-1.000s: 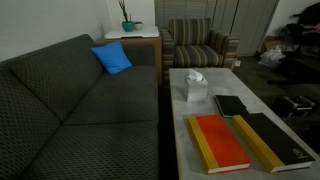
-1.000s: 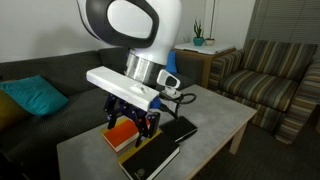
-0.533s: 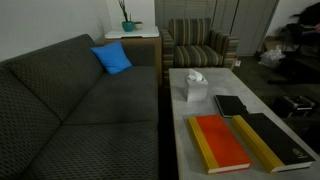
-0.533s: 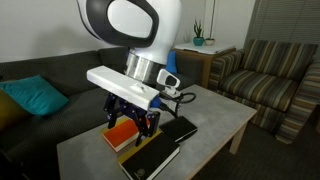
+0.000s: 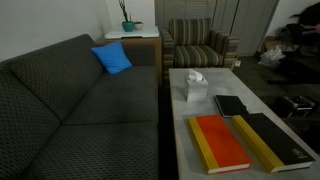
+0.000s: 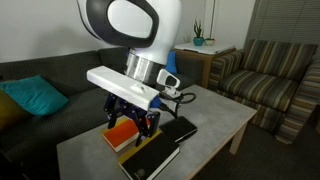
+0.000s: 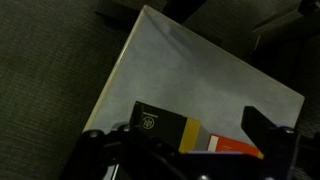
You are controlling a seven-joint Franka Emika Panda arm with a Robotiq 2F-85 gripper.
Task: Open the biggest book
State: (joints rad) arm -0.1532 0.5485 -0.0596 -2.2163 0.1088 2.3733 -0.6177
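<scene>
Nothing differs from half a second ago, everything sits exactly where it was. The biggest book (image 5: 277, 143) lies flat and closed at the near right corner of the bench (image 5: 252, 84), just beside the red-orange book (image 5: 222, 142). The small black book (image 5: 230, 106) sits farther back, with a tissue box (image 5: 194, 88) beyond it. In an exterior view the pincer (image 6: 130, 120) hovers over the red-orange book, touching nothing. In the wrist view its fingers look spread wide apart.
</scene>
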